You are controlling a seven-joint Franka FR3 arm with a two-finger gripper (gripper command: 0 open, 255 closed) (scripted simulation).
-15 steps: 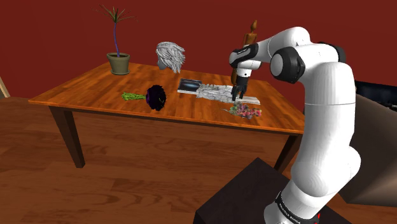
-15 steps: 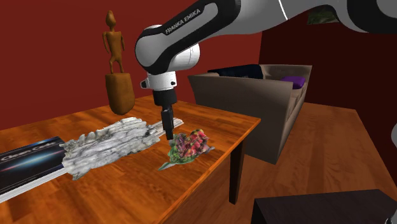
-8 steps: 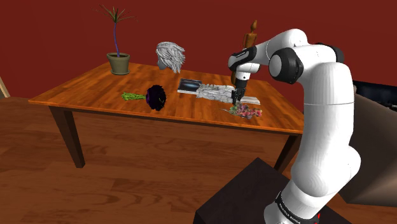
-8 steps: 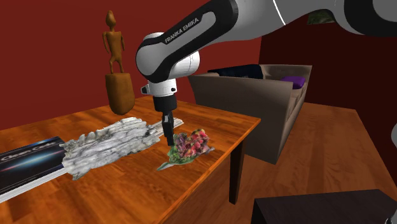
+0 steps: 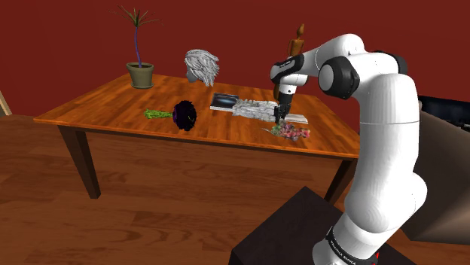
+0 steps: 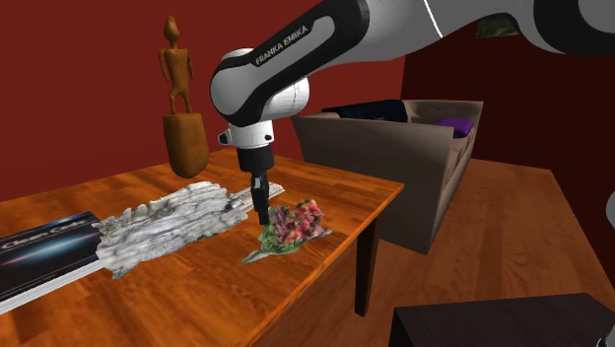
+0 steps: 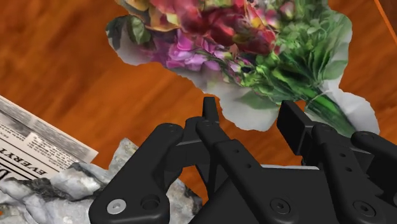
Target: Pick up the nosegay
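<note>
Two black fingers (image 7: 208, 109) of the gripper (image 7: 251, 118) are standing moderately apart and holding nothing, so we are judging this to be the end of the approach step. The nosegay (image 7: 242, 38) is lying flat on the wooden table (image 5: 113, 105), near the corner closest to the arm and just beside a grey crumpled bundle (image 6: 168, 222). The gripper is hanging low at its side edge. For the next move we are expecting a short descent, so that the nosegay comes between the fingers, then a gentle closing and a lift.
</note>
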